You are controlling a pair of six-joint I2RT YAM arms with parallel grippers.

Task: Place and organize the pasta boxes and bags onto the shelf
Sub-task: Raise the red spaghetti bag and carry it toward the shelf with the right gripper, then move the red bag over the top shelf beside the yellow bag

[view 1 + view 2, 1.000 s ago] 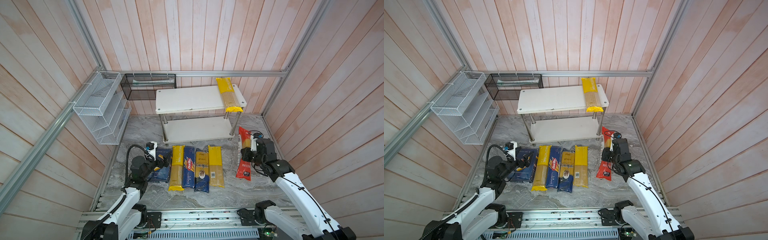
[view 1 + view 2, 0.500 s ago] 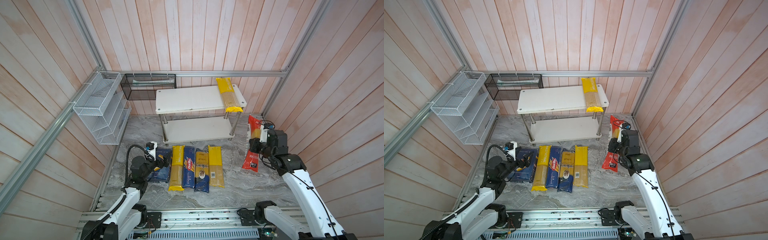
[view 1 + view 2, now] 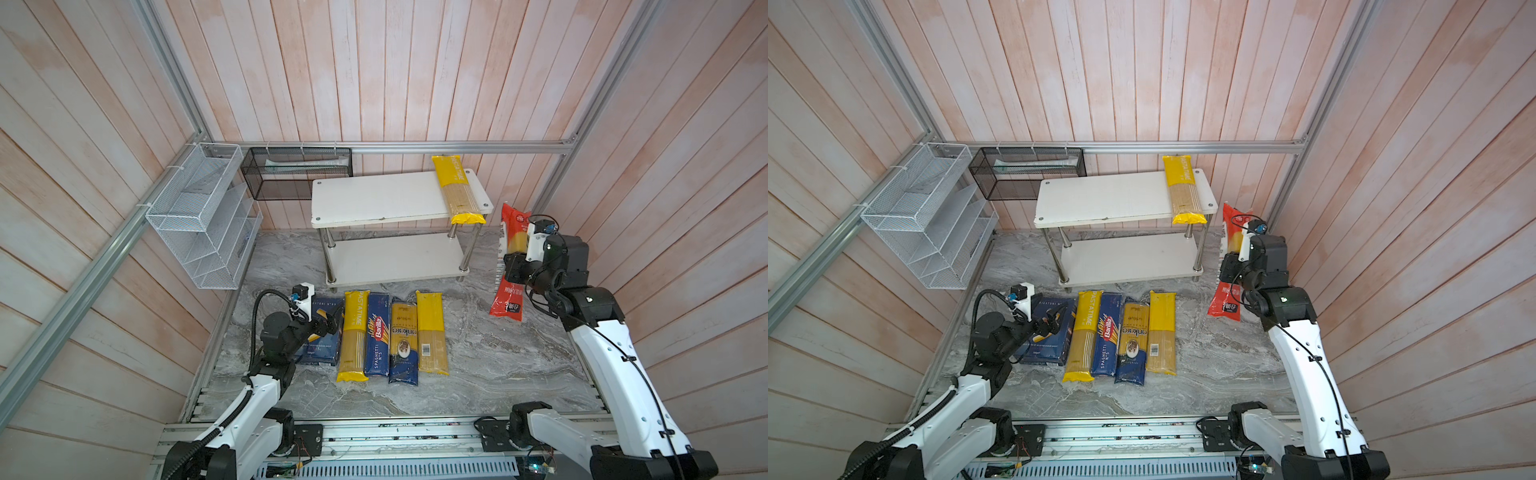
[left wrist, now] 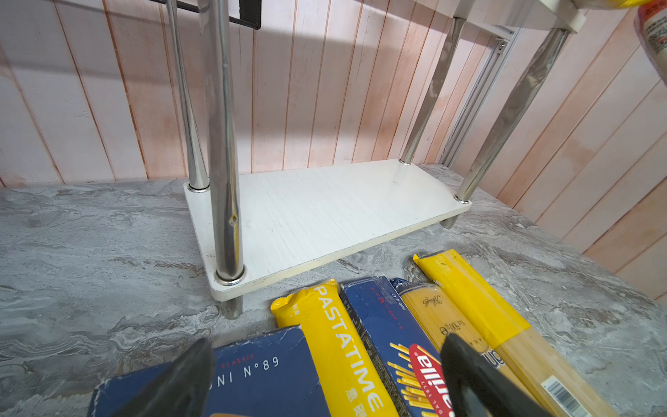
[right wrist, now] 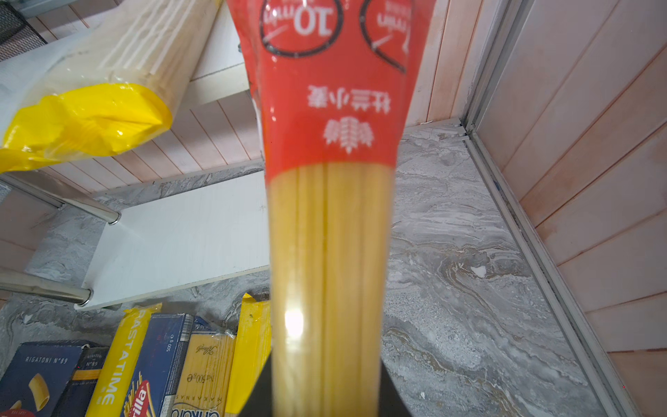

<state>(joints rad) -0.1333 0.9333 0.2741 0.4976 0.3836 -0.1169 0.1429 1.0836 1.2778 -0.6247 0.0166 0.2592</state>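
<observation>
Since a second ago the right arm has raised the red bag [image 3: 508,297] [image 3: 1224,300] [image 5: 332,108], already held in the air, further up beside the shelf's right end. Left arm hasn't budged.

Right hand [image 3: 512,269] [image 3: 1228,269] [image 5: 325,404] is pinching the red bag about halfway along, on the clear stretch where the spaghetti shows. The bag's long axis runs front to back next to the shelf. One red end sits just right of the shelf's front right post, the labelled end points back at the robot. Can't tell how much it's tipped.

Left hand [image 3: 328,326] [image 3: 1050,322] [image 4: 326,341] is spread wide over the wide Barilla carton [image 3: 320,349] [image 3: 1050,345] [image 4: 260,379], which lies in front of the shelf's left front post. Touching or not, can't tell.

Next to the carton, all in front of the shelf and packed side by side: yellow PASTATIME bag [image 3: 353,336] [image 4: 343,343], narrow Barilla Spaghetti box [image 3: 377,334] [image 4: 382,325], clear ankara bag [image 3: 403,340] and yellow barcoded bag [image 3: 431,332]. Every long axis points at the shelf's front edge.

On the shelf's top board, at the right end, another yellow bag [image 3: 457,189] [image 3: 1183,189] [image 5: 83,119] lies front to back with its end hanging over the front edge.

Behind the shelf's left end, the black mesh basket [image 3: 291,183] holds something long and pale I can't identify. Further left of the shelf hangs the white wire rack [image 3: 199,232].
</observation>
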